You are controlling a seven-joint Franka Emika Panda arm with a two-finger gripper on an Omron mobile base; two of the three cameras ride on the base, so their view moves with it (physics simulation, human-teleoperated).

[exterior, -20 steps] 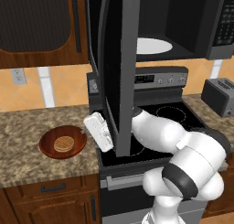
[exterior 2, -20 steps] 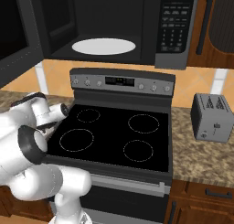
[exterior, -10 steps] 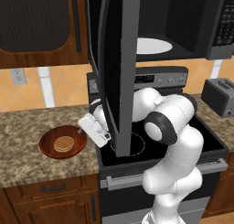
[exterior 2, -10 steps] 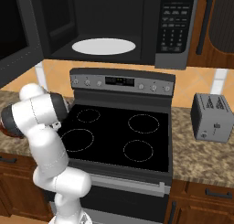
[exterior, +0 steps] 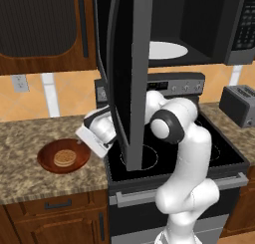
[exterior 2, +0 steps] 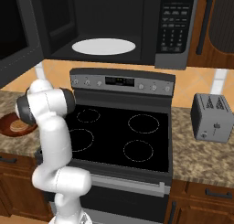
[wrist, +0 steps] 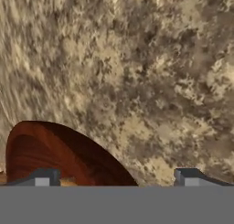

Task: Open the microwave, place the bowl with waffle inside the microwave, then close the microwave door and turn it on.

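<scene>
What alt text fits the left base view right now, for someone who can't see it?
The arm reaches left under the open microwave door, its open tool beside the bowl holding the waffle on the counter. The microwave gapes above the stove.

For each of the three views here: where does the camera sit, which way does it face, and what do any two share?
Left base view: behind-left, looking forward-down at the open microwave door, bowl, white arm.
Right base view: behind-right, facing the microwave, stove, toaster, arm.
Hand view: on the hand, facing the counter, fingertips apart.
All three share the bowl.
</scene>
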